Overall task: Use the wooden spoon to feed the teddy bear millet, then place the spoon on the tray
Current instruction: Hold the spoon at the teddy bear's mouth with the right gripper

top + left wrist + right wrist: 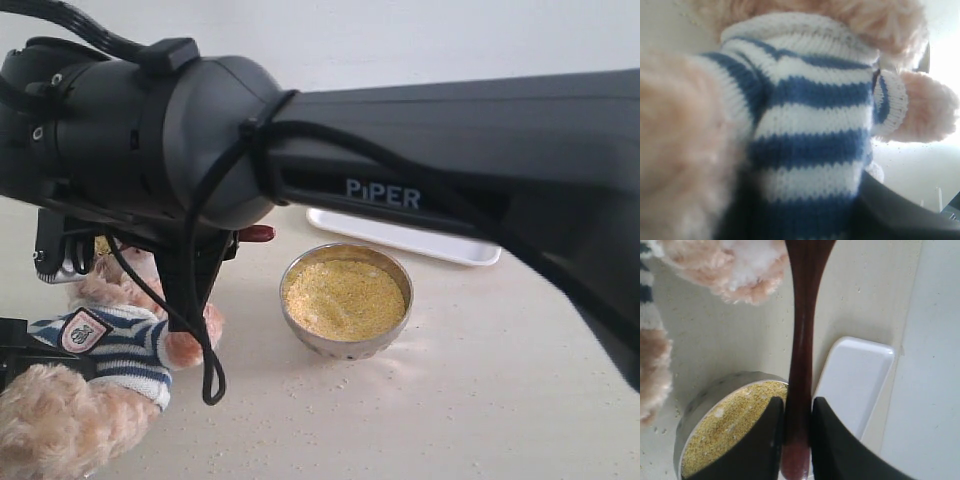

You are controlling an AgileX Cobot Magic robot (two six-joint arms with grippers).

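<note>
The teddy bear (125,345) in its striped shirt (810,130) stands at the left, with my left gripper (30,350) shut on its body. One dark finger (900,210) shows beside the shirt. My right gripper (797,407) is shut on the handle of the wooden spoon (802,330). The spoon reaches toward the bear's white muzzle (747,265), and its bowl end is cut off from view. Its handle tip (257,233) pokes out under the arm. Millet (343,297) fills the steel bowl (345,347). The white tray (400,238) lies behind the bowl.
The right arm's black housing (420,170) blocks most of the exterior view. Loose millet specks (330,385) lie scattered on the pale table around the bowl. In the right wrist view the tray (855,385) sits right beside the bowl (705,395).
</note>
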